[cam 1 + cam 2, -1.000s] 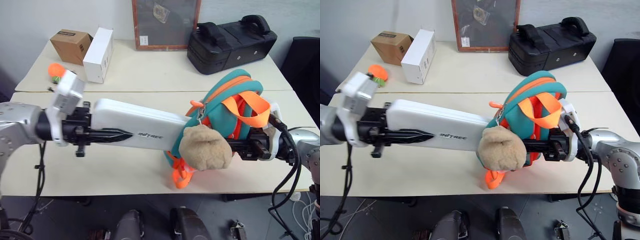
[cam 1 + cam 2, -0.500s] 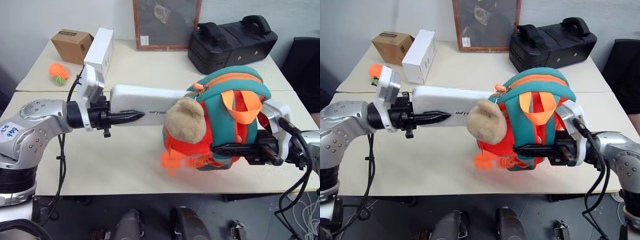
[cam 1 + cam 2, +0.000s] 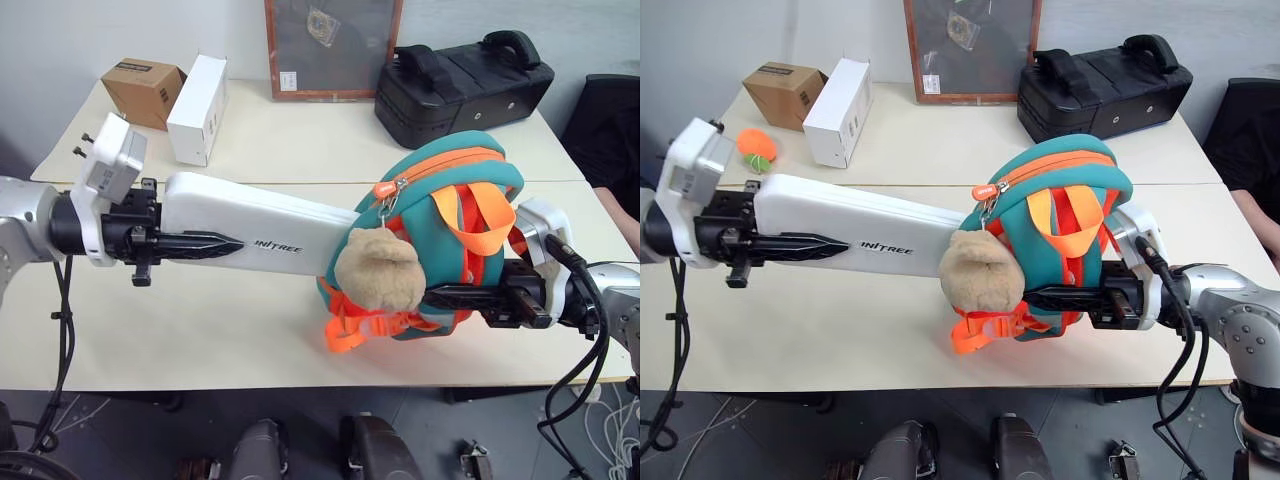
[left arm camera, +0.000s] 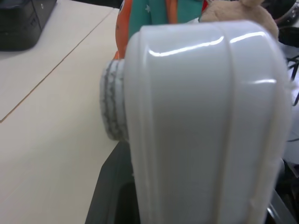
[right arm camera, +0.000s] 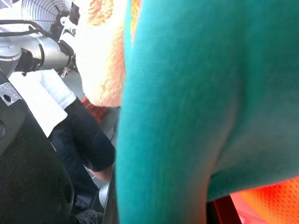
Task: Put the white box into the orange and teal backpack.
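Done: white box is clamped by left gripper, its end entered in orange and teal backpack.
Left: full insertion.
Right gripper: clamped on backpack.

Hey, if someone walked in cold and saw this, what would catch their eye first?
Mid-scene, above the table, the long white box in the left gripper runs into the orange and teal backpack, gripped by the right gripper. A tan plush bear dangles in front.

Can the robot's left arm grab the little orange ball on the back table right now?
Probably not. The left gripper is shut on the white box, whose far end sits in the orange and teal backpack. The orange ball lies free on the back table, but that gripper is busy.
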You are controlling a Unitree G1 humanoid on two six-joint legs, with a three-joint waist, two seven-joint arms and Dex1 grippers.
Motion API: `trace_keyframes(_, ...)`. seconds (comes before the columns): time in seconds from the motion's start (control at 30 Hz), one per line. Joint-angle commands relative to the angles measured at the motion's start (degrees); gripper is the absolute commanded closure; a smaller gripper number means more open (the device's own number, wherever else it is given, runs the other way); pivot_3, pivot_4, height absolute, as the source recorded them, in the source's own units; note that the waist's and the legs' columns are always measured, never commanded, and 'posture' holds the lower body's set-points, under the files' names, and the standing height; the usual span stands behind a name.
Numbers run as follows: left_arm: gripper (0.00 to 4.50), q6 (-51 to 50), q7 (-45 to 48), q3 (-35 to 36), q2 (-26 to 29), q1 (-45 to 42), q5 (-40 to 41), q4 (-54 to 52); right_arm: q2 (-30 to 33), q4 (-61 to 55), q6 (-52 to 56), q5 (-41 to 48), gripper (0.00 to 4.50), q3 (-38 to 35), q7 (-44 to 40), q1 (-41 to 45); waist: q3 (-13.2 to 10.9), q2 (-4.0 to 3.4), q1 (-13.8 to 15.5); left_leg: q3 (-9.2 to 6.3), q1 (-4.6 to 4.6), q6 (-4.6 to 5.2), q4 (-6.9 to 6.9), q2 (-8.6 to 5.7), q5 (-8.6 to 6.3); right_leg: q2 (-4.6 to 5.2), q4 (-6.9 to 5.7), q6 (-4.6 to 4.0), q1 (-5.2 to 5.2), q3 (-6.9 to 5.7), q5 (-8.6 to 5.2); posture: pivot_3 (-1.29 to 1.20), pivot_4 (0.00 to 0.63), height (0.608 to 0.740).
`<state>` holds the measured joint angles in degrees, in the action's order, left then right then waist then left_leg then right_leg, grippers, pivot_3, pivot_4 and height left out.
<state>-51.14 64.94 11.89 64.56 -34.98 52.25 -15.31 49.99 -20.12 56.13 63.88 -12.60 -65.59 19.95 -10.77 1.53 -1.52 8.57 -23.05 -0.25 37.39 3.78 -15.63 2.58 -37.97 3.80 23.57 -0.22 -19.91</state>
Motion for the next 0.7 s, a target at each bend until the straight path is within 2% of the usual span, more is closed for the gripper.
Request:
trace_keyframes(0.03,3.28,1.93,3.72,-3.97,-0.95,-3.92,-1.6,0.07,-0.15,-0.24,-1.18,0.43,4.47,-0.68,-0.33,0.94,0.0,0.0,0.05,0.0,-0.02,0.01,0.01,0.0,0.0,0.0,0.01,0.0,0.0,-0.01,0.0,0.0,0.15,0.74)
trace_keyframes(0.1,3.28,2.96,4.79,-6.87,-2.3,-5.25,-3.4,-0.55,-0.26,-0.32,-1.45,0.06,4.47,-0.38,-0.32,0.74,0.0,0.0,0.02,0.01,-0.02,0.03,0.01,-0.01,-0.02,0.0,0.02,0.0,0.0,0.01,0.0,0.0,0.15,0.74)
trace_keyframes(0.3,3.28,2.96,-1.84,-10.44,-12.51,-12.37,-6.01,1.59,-0.51,-0.75,-1.89,-0.53,4.47,0.39,-0.32,0.5,0.0,0.0,0.06,0.01,-0.07,0.04,0.12,0.01,-0.02,-0.04,-0.04,0.01,0.02,0.03,0.01,0.0,0.15,0.74)
trace_keyframes(0.47,3.28,0.83,-11.33,-4.96,-20.38,-16.11,-4.95,6.31,-0.56,-1.04,-1.97,-0.3,4.47,0.18,0.21,0.22,-0.01,0.01,0.07,-0.04,-0.12,0.06,0.29,0.03,-0.03,-0.03,-0.16,0.03,0.02,0.02,0.01,0.0,0.15,0.74)
trace_keyframes(0.6,3.28,-0.87,-15.89,-0.39,-22.24,-15.62,-3.52,6.8,-0.97,-1.17,-2.41,-0.68,4.47,0.18,1.29,-0.8,-0.01,0.01,-0.31,-0.05,-0.14,0.05,0.3,0.06,-0.05,-0.04,-0.24,0.03,0.06,0.04,0.01,0.0,0.15,0.74)
trace_keyframes(0.7,3.28,-2.14,-16.08,0.44,-21.39,-13.32,-3.07,5.27,-1.35,-1.49,-2.52,-0.44,4.47,0.26,2.46,-1.04,-0.01,0.01,-0.19,-0.06,-0.12,0.02,0.35,0.08,-0.05,-0.04,-0.39,0.03,0.1,0.04,0.01,0.0,0.15,0.74)
